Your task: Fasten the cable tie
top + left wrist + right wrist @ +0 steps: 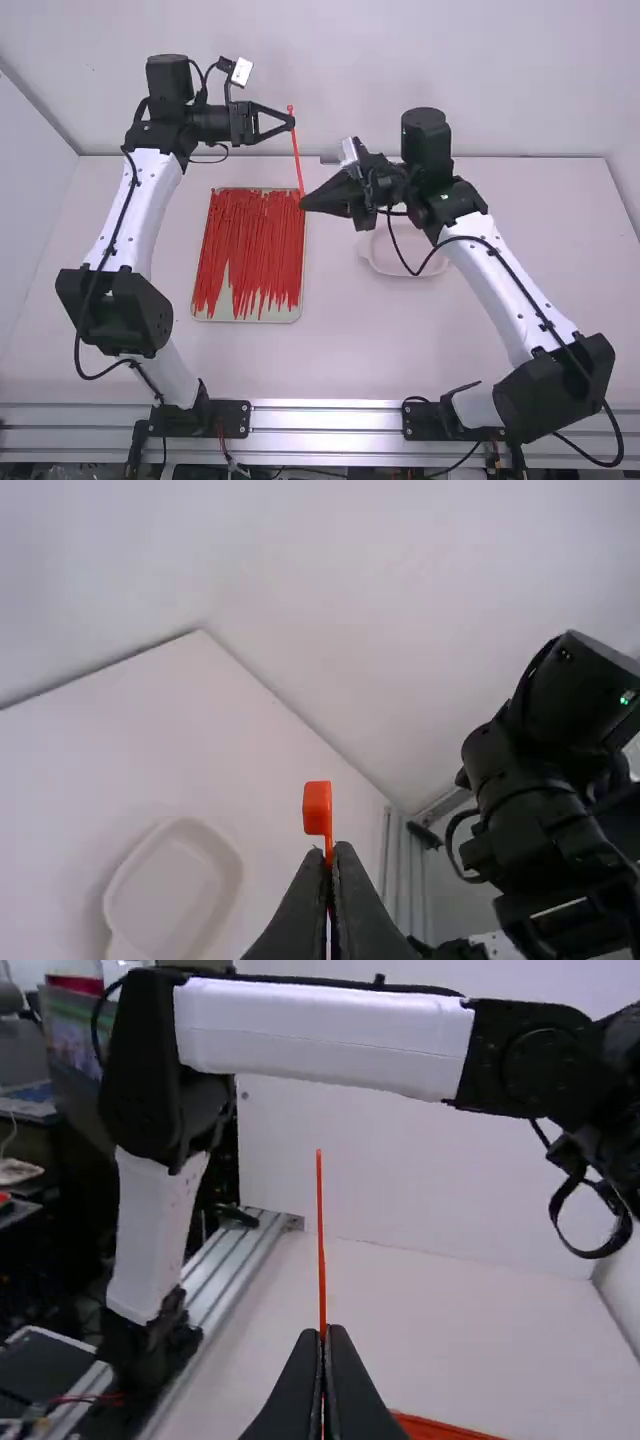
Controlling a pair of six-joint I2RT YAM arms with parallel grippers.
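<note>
Two pincers share one red cable tie (296, 155), held in the air above the far edge of the tray (245, 317). The single tray on the white surface (400, 340) carries a heap of loose red ties (250, 250), too many to count, and one white dish (378, 258) sits beside it.

The left pincer (292, 122) is clamped on the tie just below its head, and the right pincer (303, 200) is pinched partway along the strap.

The left wrist view shows closed fingers (345, 900) with the squarish head (317, 808) standing just above them. The right wrist view shows the right pincer (322, 1332) and a thin, straight strap (320, 1240) leaving its tips.
</note>
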